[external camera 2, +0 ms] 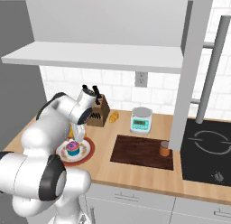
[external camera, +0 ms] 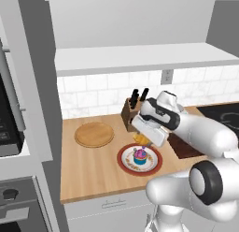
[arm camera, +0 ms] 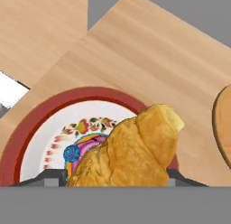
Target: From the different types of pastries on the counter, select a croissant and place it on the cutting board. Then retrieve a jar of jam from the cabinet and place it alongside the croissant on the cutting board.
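One croissant (arm camera: 131, 151), apparently gripper-held (external camera: 145, 141), above plate (arm camera: 27, 133).

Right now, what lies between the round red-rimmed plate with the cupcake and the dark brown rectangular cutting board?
Nothing. In the right base view, the stretch of light-wood counter between the plate and the cutting board is bare.
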